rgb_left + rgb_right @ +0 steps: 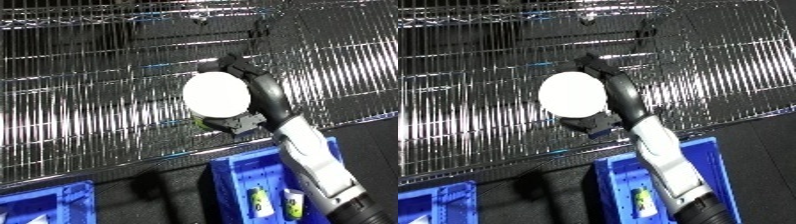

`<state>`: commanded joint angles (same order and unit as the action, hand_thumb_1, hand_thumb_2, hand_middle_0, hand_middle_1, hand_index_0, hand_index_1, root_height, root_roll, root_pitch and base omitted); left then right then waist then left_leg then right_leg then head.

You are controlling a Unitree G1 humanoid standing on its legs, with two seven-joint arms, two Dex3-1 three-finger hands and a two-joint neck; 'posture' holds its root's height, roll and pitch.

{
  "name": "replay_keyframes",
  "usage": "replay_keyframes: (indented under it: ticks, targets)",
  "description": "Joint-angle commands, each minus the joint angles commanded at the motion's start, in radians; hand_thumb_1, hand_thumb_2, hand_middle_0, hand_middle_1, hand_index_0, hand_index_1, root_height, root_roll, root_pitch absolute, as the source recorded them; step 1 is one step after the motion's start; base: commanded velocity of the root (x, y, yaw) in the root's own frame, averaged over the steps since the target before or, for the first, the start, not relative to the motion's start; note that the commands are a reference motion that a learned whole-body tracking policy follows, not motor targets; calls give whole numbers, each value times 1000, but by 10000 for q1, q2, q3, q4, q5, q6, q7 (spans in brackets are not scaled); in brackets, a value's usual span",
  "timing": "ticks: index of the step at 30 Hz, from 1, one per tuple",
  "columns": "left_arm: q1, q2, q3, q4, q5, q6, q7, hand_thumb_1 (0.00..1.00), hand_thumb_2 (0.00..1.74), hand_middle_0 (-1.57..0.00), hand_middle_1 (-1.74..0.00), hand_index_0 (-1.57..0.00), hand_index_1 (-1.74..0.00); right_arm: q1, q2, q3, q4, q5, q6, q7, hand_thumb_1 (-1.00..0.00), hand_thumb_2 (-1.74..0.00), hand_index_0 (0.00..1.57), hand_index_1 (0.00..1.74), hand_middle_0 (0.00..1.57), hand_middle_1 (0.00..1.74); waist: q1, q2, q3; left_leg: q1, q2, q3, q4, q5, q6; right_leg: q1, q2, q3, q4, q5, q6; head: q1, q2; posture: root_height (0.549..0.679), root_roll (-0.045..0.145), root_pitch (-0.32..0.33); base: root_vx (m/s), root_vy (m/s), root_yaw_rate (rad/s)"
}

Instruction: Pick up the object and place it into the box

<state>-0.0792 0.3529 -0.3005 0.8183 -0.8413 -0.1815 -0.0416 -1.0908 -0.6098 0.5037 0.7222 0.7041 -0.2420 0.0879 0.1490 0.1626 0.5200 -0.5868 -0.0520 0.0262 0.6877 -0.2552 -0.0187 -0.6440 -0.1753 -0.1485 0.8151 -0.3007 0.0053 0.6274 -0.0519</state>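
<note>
Right robot hand [238, 120] was up over the wire shelf [80, 100], reaching in from the lower right on its white and silver forearm [311, 160]. Black fingers were curled round a white round object [216, 93], clamped on it from the far side and from underneath, so the object's pale flat face pointed at the camera and hid most of the palm. Object was held above the shelf's near half, roughly mid-scene; couldn't tell whether it touched the wire. A bit of green showed just below the object by the fingers [233, 65], too small to identify. Wire shelf filled the whole far part of the scene, shiny grid with raised wire edges toward the far right. Near side of the shelf, below the forearm, sat a blue bin [238, 180] with perforated walls; two small yellow-green and white items [259, 202] lay inside it, next to the forearm. A second blue bin [44, 202] sat at the near left corner, well apart from the first, dark floor between them. Left robot hand wasn't visible in either view.
</note>
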Motion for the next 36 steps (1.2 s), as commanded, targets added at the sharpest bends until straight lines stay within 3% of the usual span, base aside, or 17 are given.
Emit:
replay_keyframes:
  ticks: [6,11,17,21,24,30,36]
  targets:
    - [90,-38,289,173,-18,-61,17,0,0,0,0,0,0,848,-171,-415,-860,-425,-394,-578,-900,-1566,1413,1566,1413,1566,-246,-152,0,197,103,48,-202,27,-16,134,87,89,-194,38,29,-493,277,631,91,130,-21,8,-92]
    - [215,-96,657,240,-20,-141,100,0,0,0,0,0,0,2115,-318,-1190,-2626,-860,-638,-1269,-900,-1566,1413,1566,1413,1566,-597,-364,0,313,204,131,-278,4,-16,217,209,220,-357,90,64,-1128,443,633,88,132,-30,8,-145]
    - [423,-232,1226,286,-8,-303,238,0,0,0,0,0,0,4257,-369,-2440,-4953,-1692,-832,-2525,-900,-1566,1413,1566,1413,1566,-1150,-671,0,524,354,299,-393,-28,-27,365,423,435,-586,168,128,-1923,608,636,84,131,-30,9,-182]
    - [523,-357,1590,371,-73,-420,341,0,0,0,0,0,0,5891,-142,-3371,-5614,-1822,-1116,-3531,-900,-1566,1413,1566,1413,1566,-1553,-856,0,758,455,435,-564,-48,-39,528,581,579,-782,204,176,-2484,710,638,80,128,-27,20,-215]
    - [611,-457,1867,466,-123,-532,383,0,0,0,0,0,0,7190,121,-3939,-5795,-1753,-1484,-3845,-900,-1566,1413,1566,1413,1566,-1858,-996,0,943,519,520,-654,-93,-47,677,684,687,-932,229,219,-2591,644,639,78,124,-19,23,-213]
    - [746,-559,2131,612,-121,-726,399,0,0,0,0,0,0,9017,461,-4686,-4741,-975,-1981,-3877,-900,-1566,1413,1566,1413,1566,-2196,-1135,0,1254,602,622,-699,-211,-36,959,755,814,-1100,271,285,-2195,378,642,73,110,-17,6,-139]
    - [760,-506,2014,947,-182,-905,211,0,0,0,0,0,0,9499,529,-4974,-2257,579,-2233,-2911,-600,-1044,942,1044,942,1044,-2243,-1077,0,1476,586,627,-674,-296,-28,1210,713,822,-1186,304,264,-1258,238,643,74,92,-6,-7,-43]
